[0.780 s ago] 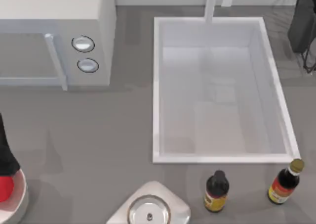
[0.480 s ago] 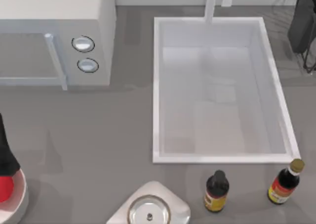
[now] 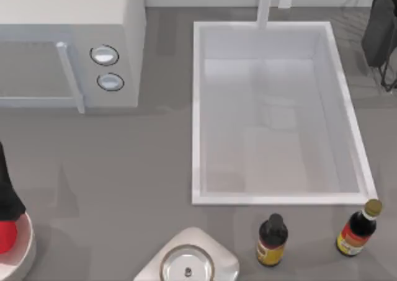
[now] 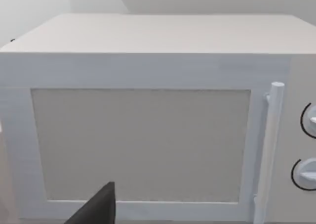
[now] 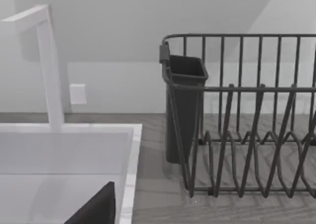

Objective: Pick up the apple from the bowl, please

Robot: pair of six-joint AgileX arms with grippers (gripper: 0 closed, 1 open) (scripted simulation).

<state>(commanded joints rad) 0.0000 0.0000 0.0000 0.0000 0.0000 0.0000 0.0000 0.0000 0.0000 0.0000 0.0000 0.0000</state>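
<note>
The red apple [image 3: 5,237] lies in the white bowl [image 3: 23,251] at the table's front left edge, both cut off by the top view's border. My left gripper [image 3: 5,214] hangs as a black shape directly over the apple and covers its upper part. I cannot tell whether it touches the fruit. A dark part of that gripper [image 4: 96,210] shows in the left wrist view, facing the microwave door. My right arm is parked, and a dark part of its gripper [image 5: 96,209] shows in the right wrist view, near the sink's corner.
A white microwave [image 3: 68,45] stands at the back left. A white sink [image 3: 273,113] with a tap takes the middle right. Two dark sauce bottles [image 3: 272,239] [image 3: 357,230] stand in front of it, beside a metal-rimmed round piece [image 3: 187,263]. A dark dish rack [image 5: 247,120] is at the back right.
</note>
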